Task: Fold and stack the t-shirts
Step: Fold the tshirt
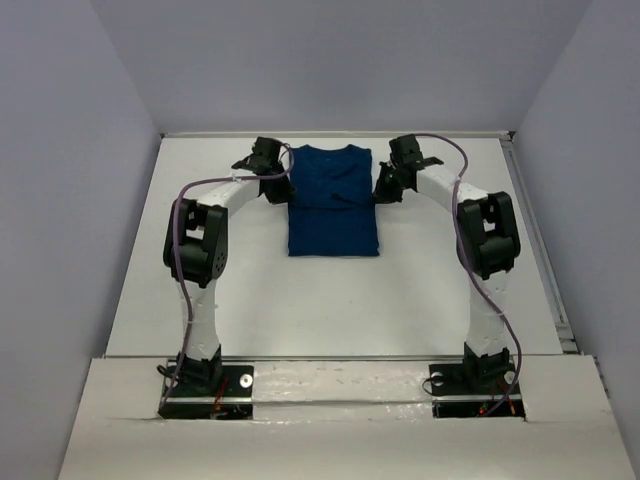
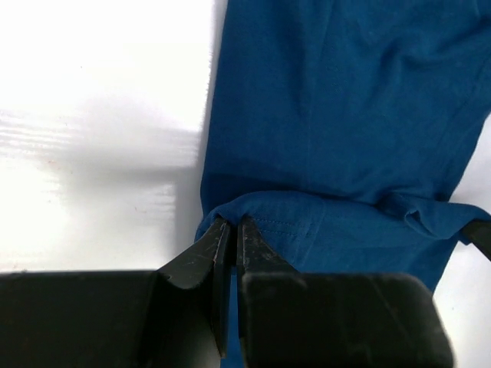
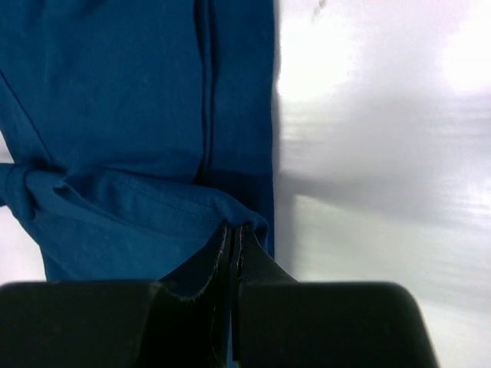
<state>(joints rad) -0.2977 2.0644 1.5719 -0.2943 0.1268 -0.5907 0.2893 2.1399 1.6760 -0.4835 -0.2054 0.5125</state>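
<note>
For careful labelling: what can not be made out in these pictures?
- Top view: any print on the t-shirt; its folds show only plain blue.
- Wrist views: how many layers the left gripper and right gripper pinch; cloth covers the tips.
- Wrist views: the t-shirt's outline, cut by frame edges.

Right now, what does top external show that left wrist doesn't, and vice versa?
Top external only: the whole t-shirt as a narrow folded rectangle on the table, both arms, and the right gripper at the middle of the shirt's right edge.
Left wrist only: the left gripper shut, pinching a folded-over cloth edge, with a stitching line visible along that edge.
Both: blue cloth on the white table, with the left gripper at the middle of the shirt's left edge.
</note>
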